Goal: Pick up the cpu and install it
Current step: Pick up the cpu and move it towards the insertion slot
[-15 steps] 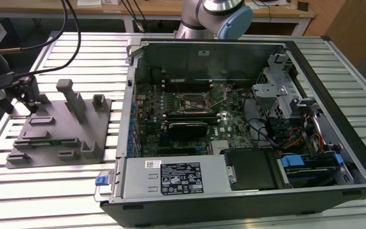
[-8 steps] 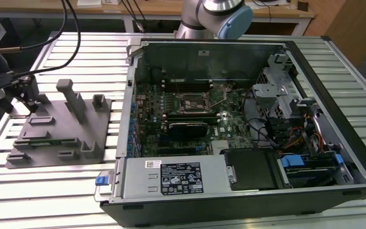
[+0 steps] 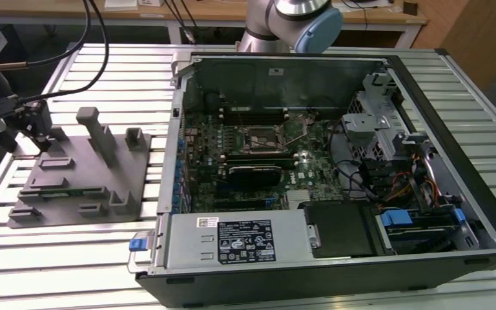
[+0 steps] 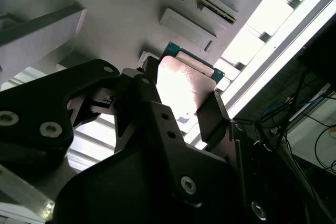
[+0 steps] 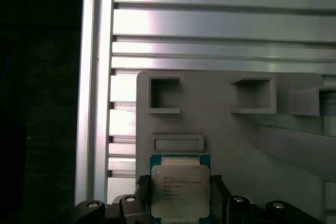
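Note:
The cpu (image 5: 180, 188), a small flat square chip with a silvery top and a green rim, sits between my gripper's (image 5: 179, 195) two dark fingers. In both wrist views the fingers press against two opposite edges of the cpu (image 4: 182, 85), so the gripper (image 4: 181, 95) is shut on it. The chip is held up clear of the grey plastic tray (image 5: 226, 140). In the exterior view the gripper (image 3: 39, 139) hangs over the tray's (image 3: 67, 187) far corner at the exterior view's left. The dark socket (image 3: 261, 137) on the motherboard lies inside the open case.
Upright posts (image 3: 97, 132) rise from the tray close to the gripper. The open computer case (image 3: 334, 168) stands to the exterior view's right of the tray on a slatted metal table (image 3: 93, 71). Black cables (image 3: 67, 51) run above the gripper. The arm's base (image 3: 291, 22) stands behind the case.

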{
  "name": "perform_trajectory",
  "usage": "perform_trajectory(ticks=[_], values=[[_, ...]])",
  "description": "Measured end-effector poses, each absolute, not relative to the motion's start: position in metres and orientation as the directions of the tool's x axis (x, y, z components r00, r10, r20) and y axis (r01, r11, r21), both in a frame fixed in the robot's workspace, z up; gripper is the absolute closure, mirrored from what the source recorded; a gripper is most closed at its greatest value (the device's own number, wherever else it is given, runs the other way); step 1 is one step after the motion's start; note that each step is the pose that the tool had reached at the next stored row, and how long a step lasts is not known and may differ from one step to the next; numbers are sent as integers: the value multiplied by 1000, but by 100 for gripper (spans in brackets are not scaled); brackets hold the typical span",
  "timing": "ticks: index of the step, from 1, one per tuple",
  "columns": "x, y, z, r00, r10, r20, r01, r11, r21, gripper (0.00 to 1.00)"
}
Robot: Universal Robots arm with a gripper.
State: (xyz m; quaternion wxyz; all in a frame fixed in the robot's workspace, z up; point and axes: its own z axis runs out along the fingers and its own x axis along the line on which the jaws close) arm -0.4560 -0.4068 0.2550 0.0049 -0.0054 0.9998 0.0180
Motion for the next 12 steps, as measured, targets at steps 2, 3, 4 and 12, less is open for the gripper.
perform_trajectory(ticks=[2,3,4,12], values=[[-456,-407,255,-1000,-11,-10,-11,999,36,46],[-456,-407,256,-1000,-11,-10,-11,999,36,46],[-456,-407,256,-1000,-11,-10,-11,999,36,46],[-456,-407,258,-1000,-11,-10,-11,999,36,46]])
